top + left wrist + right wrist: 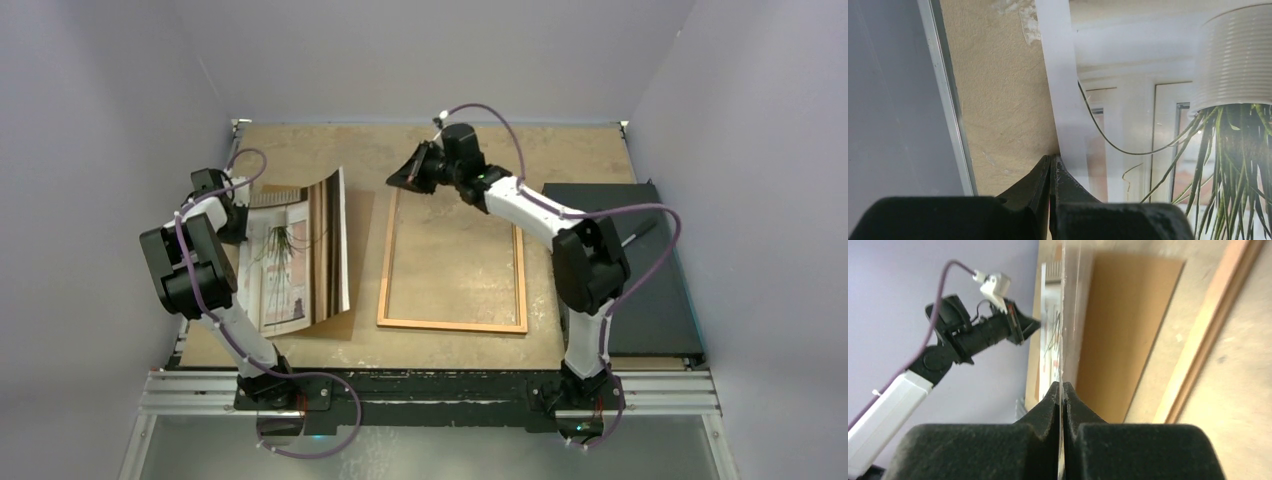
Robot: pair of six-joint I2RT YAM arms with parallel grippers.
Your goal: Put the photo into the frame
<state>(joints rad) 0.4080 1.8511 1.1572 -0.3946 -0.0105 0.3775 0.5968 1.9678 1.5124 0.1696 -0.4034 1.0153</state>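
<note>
1. At far left, the left gripper [1050, 160] had its fingers pressed fully together. The tips sat at the white left border of the photo [285, 265]. They appeared to bear on that edge rather than pinch it, though this could not be confirmed.
2. The photo, a print of a hanging plant in a ribbed white pot by a window, lay on a brown backing board [361, 240] left of the frame [450, 325]. Its right edge curled well up off the board.
3. The frame lay flat on the table [560, 150] at centre, bare tabletop showing inside its rails, apart from the photo.
4. The right gripper [1062, 387], near the frame's far left corner, was closed tight. A thin pale edge lined up with its seam in the wrist view, yet from above a gap showed between it and the photo. Whether it held anything could not be told.
5. A black slab [650, 290] lay at far right.
6. Risk: a harder push from the left could crease the bowed print or make it spring flat. A missed pinch on the raised edge would leave it outside the frame.
7. No brand, label or legible writing showed.
</note>
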